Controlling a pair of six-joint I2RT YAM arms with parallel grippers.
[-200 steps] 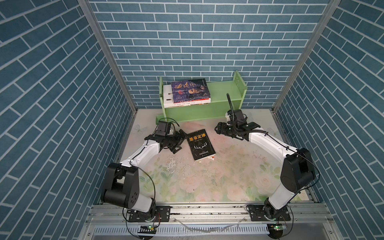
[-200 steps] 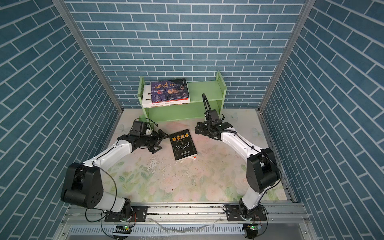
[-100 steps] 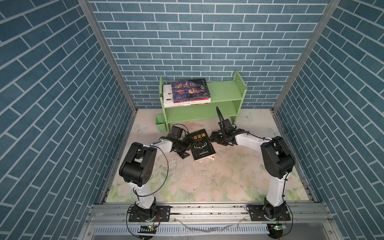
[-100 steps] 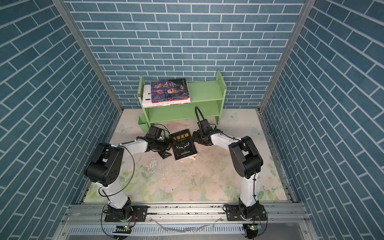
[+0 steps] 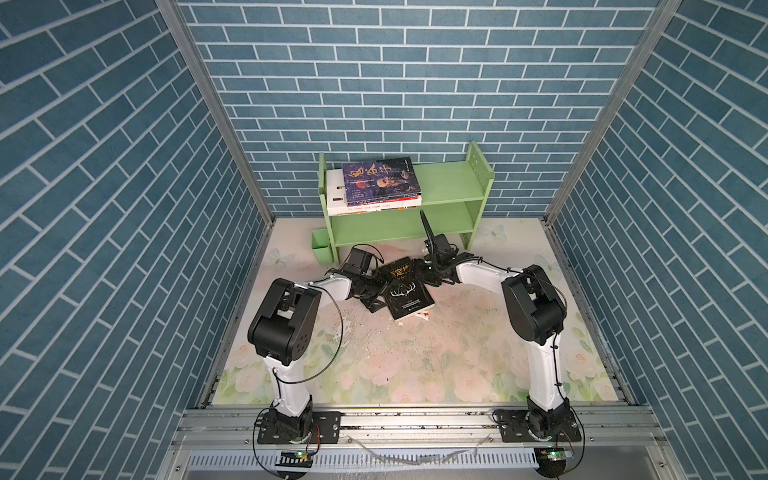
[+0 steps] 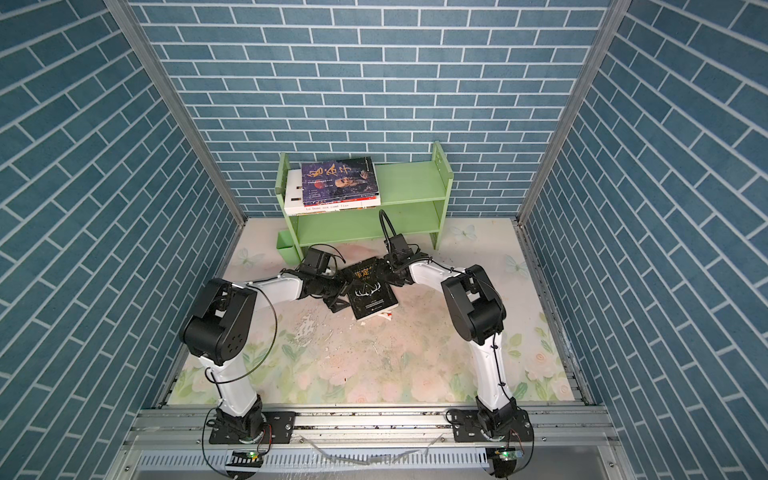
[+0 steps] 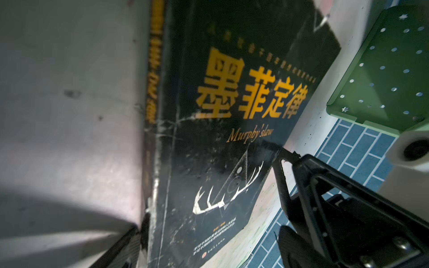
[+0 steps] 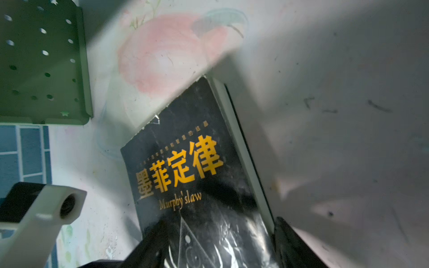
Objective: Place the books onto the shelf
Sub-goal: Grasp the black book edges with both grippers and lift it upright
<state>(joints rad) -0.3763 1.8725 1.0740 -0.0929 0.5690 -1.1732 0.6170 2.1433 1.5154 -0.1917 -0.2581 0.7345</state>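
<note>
Looking down in both top views, the shelf (image 5: pixel 449 183), light green with two tiers, stands against the back brick wall. A stack of books (image 5: pixel 380 180) lies flat at the left of its upper tier. The top cover carries large pale characters I cannot read for sure, and a white spine beneath seems to begin "La Dame aux". The black book (image 5: pixel 409 297) lies on the flowered bench (image 5: pixel 415 365) just in front of the shelf, between the two arms. The left pincer (image 5: pixel 377 291) is at its spine side and the right pincer (image 5: pixel 430 276) at its far right corner.

In the left wrist view the black book (image 7: pixel 209 150) fills the middle of the frame. It shows gold "墨菲定律", then "Murphy'slaw", then white antlers. One of the left pincer's fingers (image 7: pixel 125 246) sits beside the spine; the pincer is spread wide and clamps nothing.

In the right wrist view the same gold title shows. The right pincer (image 8: pixel 220 246) stands apart too, with one finger over the cover and one just beside the page edge.
</note>
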